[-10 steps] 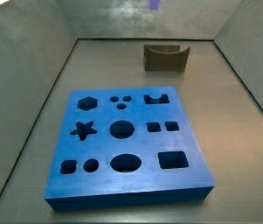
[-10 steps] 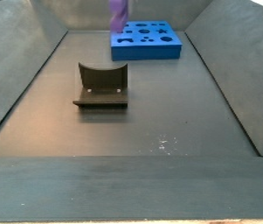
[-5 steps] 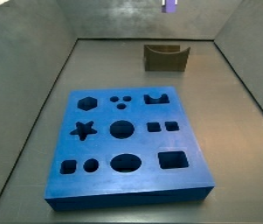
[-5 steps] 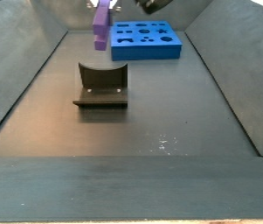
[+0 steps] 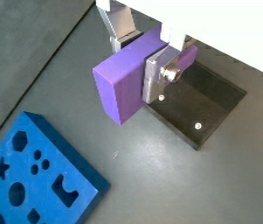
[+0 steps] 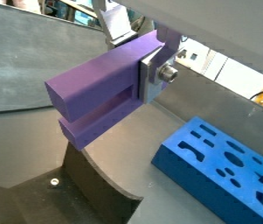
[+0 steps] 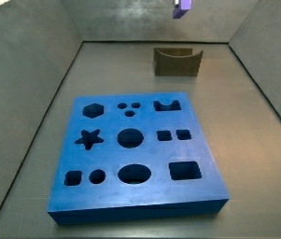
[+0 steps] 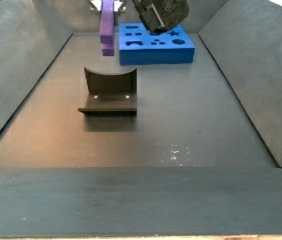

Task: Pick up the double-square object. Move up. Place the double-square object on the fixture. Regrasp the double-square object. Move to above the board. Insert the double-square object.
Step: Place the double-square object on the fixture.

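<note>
The dark floor carries the board and, apart, the fixture.

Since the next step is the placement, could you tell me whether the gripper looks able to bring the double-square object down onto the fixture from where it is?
Probably yes. The gripper holds the double-square object above the fixture, whose open top is unobstructed; the board sits apart.

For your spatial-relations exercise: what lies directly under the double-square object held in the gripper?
Under the double-square object, shut in the gripper, sits the fixture. The object covers part of the fixture's inside.
</note>
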Tool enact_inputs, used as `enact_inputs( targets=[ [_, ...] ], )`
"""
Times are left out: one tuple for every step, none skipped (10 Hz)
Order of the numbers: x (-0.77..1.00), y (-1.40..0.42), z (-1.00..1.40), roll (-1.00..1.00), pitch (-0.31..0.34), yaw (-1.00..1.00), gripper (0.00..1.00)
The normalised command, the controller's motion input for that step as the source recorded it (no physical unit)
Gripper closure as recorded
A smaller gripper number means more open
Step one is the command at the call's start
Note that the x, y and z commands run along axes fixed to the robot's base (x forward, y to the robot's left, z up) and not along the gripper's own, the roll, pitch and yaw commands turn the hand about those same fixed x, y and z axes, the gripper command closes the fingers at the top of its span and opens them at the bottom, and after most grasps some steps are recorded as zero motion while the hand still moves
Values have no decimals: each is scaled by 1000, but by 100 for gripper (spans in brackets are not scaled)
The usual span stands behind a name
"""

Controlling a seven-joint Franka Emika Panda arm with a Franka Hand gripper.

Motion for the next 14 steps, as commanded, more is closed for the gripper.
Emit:
enact_inputs(
  targets=[
    [128, 136, -1000, -1000, 192, 28, 100],
    [133, 138, -1000, -1000, 180, 16, 100],
    [146, 138, -1000, -970, 220, -58, 100],
    [153, 137, -1000, -813, 217, -96, 100],
    [159, 139, -1000, -648, 188, -133, 100],
    [163, 142, -1000, -477, 154, -163, 100],
    [175, 136, -1000, -277, 110, -183, 100],
    [185, 135, -1000, -211, 67, -189, 100],
    [158, 120, -856, -186, 31, -184, 100],
    [131, 95, -659, -175, 5, -172, 100],
    [106, 70, -415, -163, -25, -145, 100],
    [79, 38, -404, -115, -46, -124, 100],
    [71, 37, -404, -106, -51, -113, 100],
    [71, 38, -404, -105, -52, -79, 100]
  ],
)
